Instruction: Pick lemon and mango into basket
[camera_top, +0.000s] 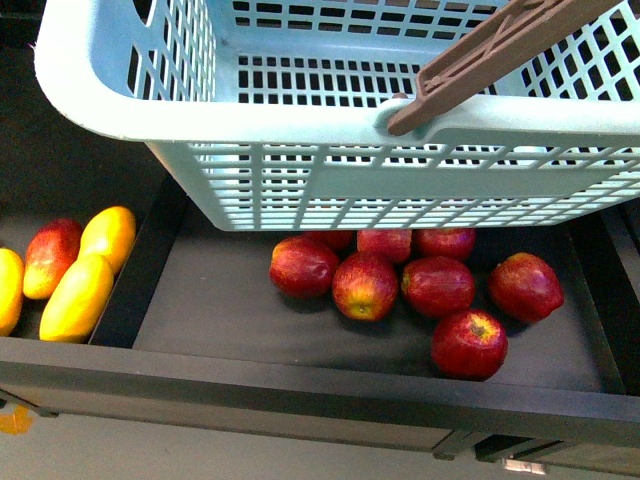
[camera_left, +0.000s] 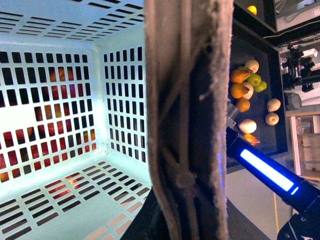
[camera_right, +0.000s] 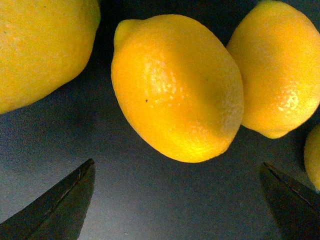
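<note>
Light teal slotted basket (camera_top: 250, 125) with brown handle (camera_top: 490, 60), red apples (camera_top: 365, 285), dimpled yellow-orange lemon (camera_right: 177, 87)

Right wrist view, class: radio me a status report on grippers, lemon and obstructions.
Right gripper open, lemon ahead, ungripped. Left gripper closed on basket handle, which crosses its view. Second lemon close beside the first.

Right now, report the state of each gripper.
Left gripper: closed on the basket handle, which crosses the middle of its view.
Right gripper: open, empty, fingertips apart before a lemon.
</note>
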